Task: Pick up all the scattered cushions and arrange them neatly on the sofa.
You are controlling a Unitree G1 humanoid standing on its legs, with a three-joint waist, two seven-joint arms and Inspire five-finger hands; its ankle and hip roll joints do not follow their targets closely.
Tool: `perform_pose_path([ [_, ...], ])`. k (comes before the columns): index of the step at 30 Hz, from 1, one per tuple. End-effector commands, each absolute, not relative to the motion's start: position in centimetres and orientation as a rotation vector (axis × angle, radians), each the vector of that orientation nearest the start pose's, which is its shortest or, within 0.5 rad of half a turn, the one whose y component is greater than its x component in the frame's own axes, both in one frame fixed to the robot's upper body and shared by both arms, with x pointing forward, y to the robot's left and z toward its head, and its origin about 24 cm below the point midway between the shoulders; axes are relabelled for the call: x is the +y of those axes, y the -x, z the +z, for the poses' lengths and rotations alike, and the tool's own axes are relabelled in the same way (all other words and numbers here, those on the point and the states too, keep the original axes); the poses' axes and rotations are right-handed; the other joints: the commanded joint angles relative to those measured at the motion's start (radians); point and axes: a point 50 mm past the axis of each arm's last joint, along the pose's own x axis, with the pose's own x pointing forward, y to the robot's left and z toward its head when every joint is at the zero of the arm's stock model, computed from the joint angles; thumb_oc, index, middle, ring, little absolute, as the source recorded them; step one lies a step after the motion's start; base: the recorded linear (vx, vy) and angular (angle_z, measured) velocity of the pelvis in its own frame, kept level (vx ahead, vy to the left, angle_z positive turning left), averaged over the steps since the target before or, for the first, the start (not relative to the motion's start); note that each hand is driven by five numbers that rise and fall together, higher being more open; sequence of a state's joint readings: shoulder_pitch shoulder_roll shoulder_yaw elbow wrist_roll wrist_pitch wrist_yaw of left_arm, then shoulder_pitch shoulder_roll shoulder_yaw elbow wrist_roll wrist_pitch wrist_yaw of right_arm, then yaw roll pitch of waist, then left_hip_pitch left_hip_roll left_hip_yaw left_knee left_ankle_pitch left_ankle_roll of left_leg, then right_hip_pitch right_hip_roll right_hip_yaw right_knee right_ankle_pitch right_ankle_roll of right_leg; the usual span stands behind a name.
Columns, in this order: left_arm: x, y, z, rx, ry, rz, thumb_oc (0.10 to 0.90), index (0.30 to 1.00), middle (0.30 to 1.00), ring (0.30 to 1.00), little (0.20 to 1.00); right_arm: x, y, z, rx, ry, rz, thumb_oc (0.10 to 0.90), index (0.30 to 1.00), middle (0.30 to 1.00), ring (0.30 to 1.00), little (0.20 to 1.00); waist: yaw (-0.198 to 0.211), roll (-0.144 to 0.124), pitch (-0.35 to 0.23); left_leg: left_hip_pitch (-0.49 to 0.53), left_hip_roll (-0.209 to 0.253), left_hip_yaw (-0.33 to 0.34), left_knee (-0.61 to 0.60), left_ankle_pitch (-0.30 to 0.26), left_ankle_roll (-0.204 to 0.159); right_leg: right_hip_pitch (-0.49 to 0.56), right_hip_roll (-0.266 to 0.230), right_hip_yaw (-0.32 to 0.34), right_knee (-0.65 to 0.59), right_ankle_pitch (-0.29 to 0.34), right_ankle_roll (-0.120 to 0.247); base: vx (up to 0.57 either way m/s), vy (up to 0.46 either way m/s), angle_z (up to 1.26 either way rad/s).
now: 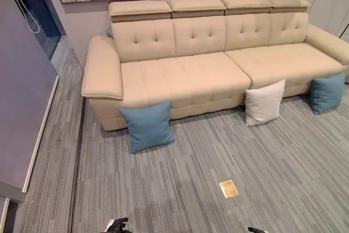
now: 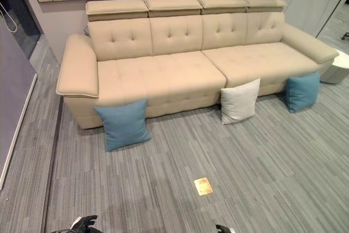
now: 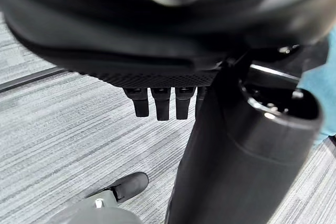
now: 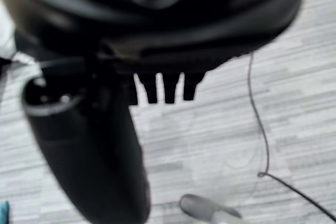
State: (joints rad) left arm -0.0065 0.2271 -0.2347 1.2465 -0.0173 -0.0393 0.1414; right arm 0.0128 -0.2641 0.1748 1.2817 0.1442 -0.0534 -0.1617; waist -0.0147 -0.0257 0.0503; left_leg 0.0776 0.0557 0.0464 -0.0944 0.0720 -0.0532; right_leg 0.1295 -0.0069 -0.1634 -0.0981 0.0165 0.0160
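A long beige sofa [image 1: 185, 75] stands against the wall with bare seats. Three cushions rest on the carpet, leaning on its front: a blue cushion [image 1: 146, 126] below the left armrest end, a white cushion [image 1: 263, 102] near the middle, and a second blue cushion [image 1: 327, 92] at the right end. My left hand [image 1: 116, 225] and right hand [image 1: 256, 229] sit low at the near edge, far from the cushions. In its wrist view the left hand [image 3: 157, 103] hangs over the carpet, fingers straight, holding nothing. The right hand [image 4: 163, 87] does the same.
A small brass floor plate [image 1: 229, 189] lies in the grey carpet between me and the sofa. A grey partition wall [image 1: 22, 96] runs along the left. A white low table [image 2: 341, 66] stands past the sofa's right armrest.
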Motion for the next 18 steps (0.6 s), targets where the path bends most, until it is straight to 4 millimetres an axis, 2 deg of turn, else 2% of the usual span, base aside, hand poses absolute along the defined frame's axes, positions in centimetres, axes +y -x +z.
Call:
perform_pose_path([
  [1,23.0,-11.6,-15.5,1.114,-0.442,0.079,0.800,0.900,0.900,0.900,0.900,-26.7,-8.8,-15.2,1.174,0.366,-0.313,0.800,0.900,0.900,0.900,0.900,0.013,0.002,0.034,0.042,-0.016,0.144,0.007,-0.098,0.005,-0.001,-0.052,-0.094,0.015,-0.060,0.100,0.00,-0.023,0.07],
  [13,23.1,-11.4,-15.6,1.128,-0.452,0.083,0.800,0.900,0.900,0.900,0.900,-26.7,-9.1,-15.2,1.169,0.416,-0.277,0.800,0.900,0.900,0.900,0.900,0.016,0.005,0.034,0.039,-0.008,0.118,0.010,-0.085,-0.005,0.006,-0.039,-0.094,0.020,-0.073,0.086,-0.02,-0.031,0.07],
  [17,22.9,-11.6,-15.6,1.123,-0.459,0.067,0.800,0.900,0.900,0.900,0.900,-26.8,-9.6,-15.0,1.156,0.430,-0.273,0.800,0.900,0.900,0.900,0.900,0.023,0.003,0.048,0.004,-0.010,0.088,0.041,-0.080,-0.007,-0.002,-0.035,-0.102,0.026,-0.080,0.073,-0.05,-0.027,0.12],
  [18,22.7,-11.3,-15.7,1.135,-0.466,0.054,0.800,0.900,0.900,0.900,0.900,-26.8,-9.9,-14.9,1.141,0.433,-0.273,0.800,0.900,0.900,0.900,0.900,0.029,-0.001,0.057,-0.024,-0.012,0.070,0.066,-0.079,-0.009,-0.007,-0.037,-0.120,0.030,-0.083,0.066,-0.06,-0.017,0.42],
])
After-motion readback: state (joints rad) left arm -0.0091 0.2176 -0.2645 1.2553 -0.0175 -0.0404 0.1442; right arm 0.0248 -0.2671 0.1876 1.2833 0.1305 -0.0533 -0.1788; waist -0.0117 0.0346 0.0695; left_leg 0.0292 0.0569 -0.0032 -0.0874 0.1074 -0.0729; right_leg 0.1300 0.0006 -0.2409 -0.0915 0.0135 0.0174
